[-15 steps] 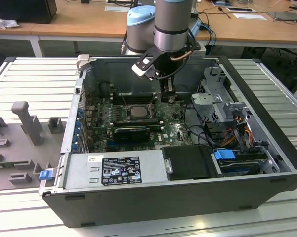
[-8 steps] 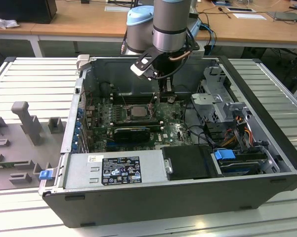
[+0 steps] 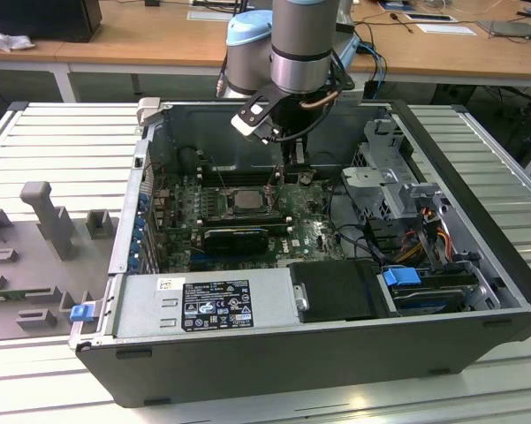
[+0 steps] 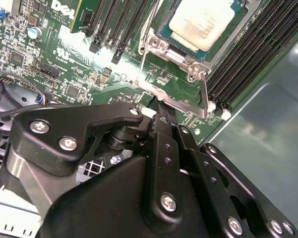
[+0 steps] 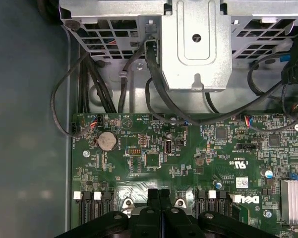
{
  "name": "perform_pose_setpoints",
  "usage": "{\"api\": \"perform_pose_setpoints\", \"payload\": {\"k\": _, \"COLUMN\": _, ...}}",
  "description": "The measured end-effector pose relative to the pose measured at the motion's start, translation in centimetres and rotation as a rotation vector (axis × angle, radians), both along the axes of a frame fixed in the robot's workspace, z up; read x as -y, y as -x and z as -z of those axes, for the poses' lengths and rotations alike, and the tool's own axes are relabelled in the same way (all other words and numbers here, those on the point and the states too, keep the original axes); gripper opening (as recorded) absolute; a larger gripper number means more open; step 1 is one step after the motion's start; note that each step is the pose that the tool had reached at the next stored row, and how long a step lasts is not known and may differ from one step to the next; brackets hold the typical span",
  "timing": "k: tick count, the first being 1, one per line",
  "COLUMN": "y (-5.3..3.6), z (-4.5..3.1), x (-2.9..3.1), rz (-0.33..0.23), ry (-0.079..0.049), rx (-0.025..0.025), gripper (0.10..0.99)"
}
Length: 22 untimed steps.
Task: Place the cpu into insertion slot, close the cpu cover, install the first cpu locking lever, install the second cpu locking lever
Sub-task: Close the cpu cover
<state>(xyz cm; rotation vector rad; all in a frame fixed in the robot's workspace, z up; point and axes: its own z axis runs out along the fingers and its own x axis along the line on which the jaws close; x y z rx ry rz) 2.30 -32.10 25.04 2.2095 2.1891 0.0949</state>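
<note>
The cpu [image 4: 203, 22], a pale silvery square chip, lies flat in the insertion slot [image 3: 223, 200] on the green board. The cpu cover [image 4: 176, 53], a silvery frame, stands open at the socket's side, off the chip. A thin metal locking lever [image 4: 207, 94] runs along the socket's side. My gripper [image 4: 158, 111] is shut, its black fingers pressed together with the tips at the metal bar along the socket's edge. Whether the tips touch that bar I cannot tell. In the first wrist view the gripper [image 5: 158, 194] hangs low over the board. The exterior view shows the gripper [image 3: 283, 172] just beside the cpu [image 3: 245, 199].
Long black memory slots [image 4: 248, 59] flank the socket. A metal drive cage [image 5: 196, 44] with black cables [image 5: 158, 84] stands beyond the board. A black graphics card [image 3: 238, 238] and the power supply [image 3: 203, 305] sit toward the case front. The case walls [image 3: 150, 150] enclose it all.
</note>
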Motion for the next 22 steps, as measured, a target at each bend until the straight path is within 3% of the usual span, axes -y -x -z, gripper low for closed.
{"api": "perform_pose_setpoints", "payload": {"k": 22, "y": 0.78, "z": 0.00, "x": 0.00, "rz": 0.000, "ry": 0.000, "rx": 0.0001, "gripper": 0.106}}
